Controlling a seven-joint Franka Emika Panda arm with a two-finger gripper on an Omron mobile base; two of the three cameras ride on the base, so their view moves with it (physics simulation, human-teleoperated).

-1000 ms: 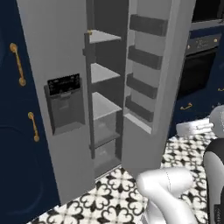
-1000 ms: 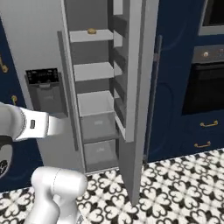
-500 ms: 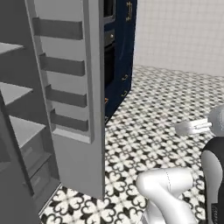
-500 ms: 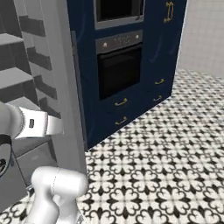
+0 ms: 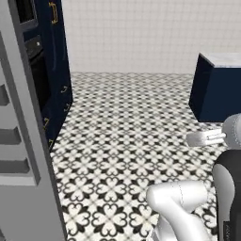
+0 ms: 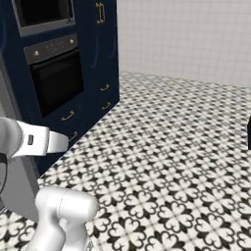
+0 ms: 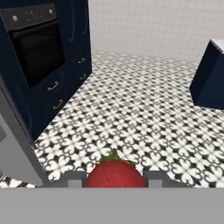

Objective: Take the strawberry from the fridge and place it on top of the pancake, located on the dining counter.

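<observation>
In the hand view the strawberry (image 7: 114, 173), red with a small green top, sits between the two dark finger tips of my gripper (image 7: 113, 180), which is shut on it. The fridge stands at the left with its light-grey open door (image 5: 23, 141) and door shelves; its edge also shows low left in the hand view (image 7: 13, 153). One end of the dining counter (image 5: 217, 89), a navy base under a pale marble top, stands at the right across the floor (image 7: 212, 76). The pancake is out of view.
A navy cabinet wall with a built-in black oven (image 6: 54, 83) and gold-handled drawers (image 6: 68, 115) runs along the left. Black-and-white patterned floor tiles (image 5: 136, 122) stretch between it and the counter. A white tiled wall (image 6: 186, 34) closes the back.
The whole picture has swept right: the camera turned from the fridge's open shelves past the oven wall to the floor and the counter end. The strawberry stays in the grip.
</observation>
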